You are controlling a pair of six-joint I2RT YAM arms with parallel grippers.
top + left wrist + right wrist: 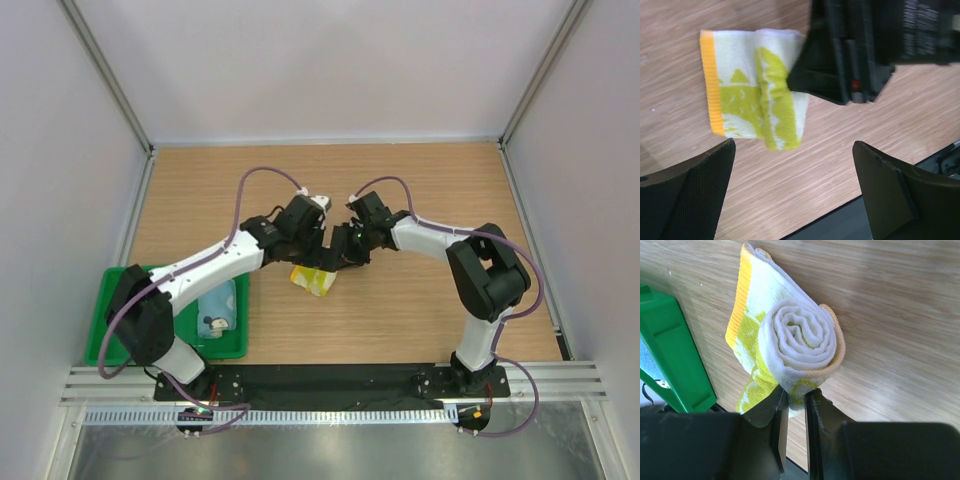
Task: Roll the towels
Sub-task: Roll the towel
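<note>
The yellow-cream towel (313, 279) lies partly rolled on the wooden table, with its orange band at the flat end; it also shows in the left wrist view (752, 90). In the right wrist view its roll (802, 337) is a tight spiral. My right gripper (796, 396) is shut on the roll's outer layers. My left gripper (792, 175) is open and empty, well above the towel. The light blue dotted towel (215, 313) lies in the green tray (115, 310).
The green tray sits at the table's near left, its corner in the right wrist view (670, 350). The black base strip (330, 380) runs along the near edge. White walls enclose the table on three sides.
</note>
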